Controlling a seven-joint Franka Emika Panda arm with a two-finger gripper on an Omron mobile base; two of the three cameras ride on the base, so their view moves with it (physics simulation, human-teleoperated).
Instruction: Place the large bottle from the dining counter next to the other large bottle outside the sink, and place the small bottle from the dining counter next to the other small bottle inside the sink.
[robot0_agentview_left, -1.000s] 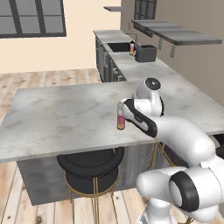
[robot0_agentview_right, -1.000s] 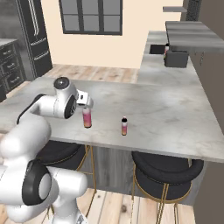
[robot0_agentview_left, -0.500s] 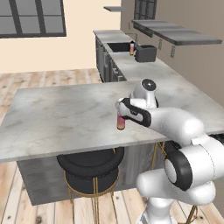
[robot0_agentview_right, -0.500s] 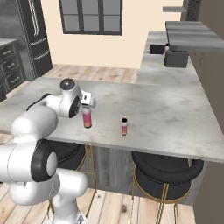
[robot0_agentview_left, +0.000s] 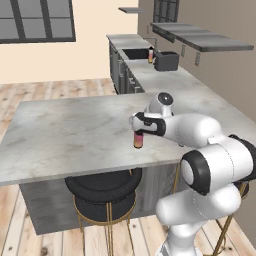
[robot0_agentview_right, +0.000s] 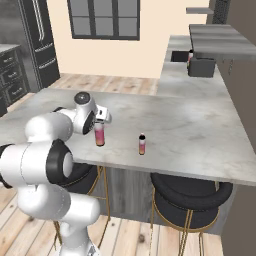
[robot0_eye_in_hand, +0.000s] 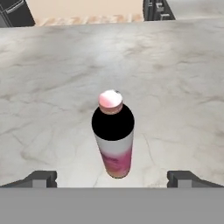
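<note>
Spread wide, the gripper (robot0_eye_in_hand: 112, 178) is held just above the large bottle (robot0_eye_in_hand: 113, 137), which stands upright on the marble dining counter (robot0_eye_in_hand: 52, 78) beyond the fingertips (robot0_eye_in_hand: 41, 178), untouched. Its pink-and-white label carries no legible writing. Further right stands the small bottle (robot0_agentview_right: 142, 144).

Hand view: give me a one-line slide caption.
Open hand lined up on the upright large bottle standing on the marble dining counter, fingertips wide apart, not touching.

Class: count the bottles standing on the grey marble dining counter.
2: the large pink-and-white bottle below the open gripper, and the small dark-capped pink bottle beside it, nearer the black stool.
</note>
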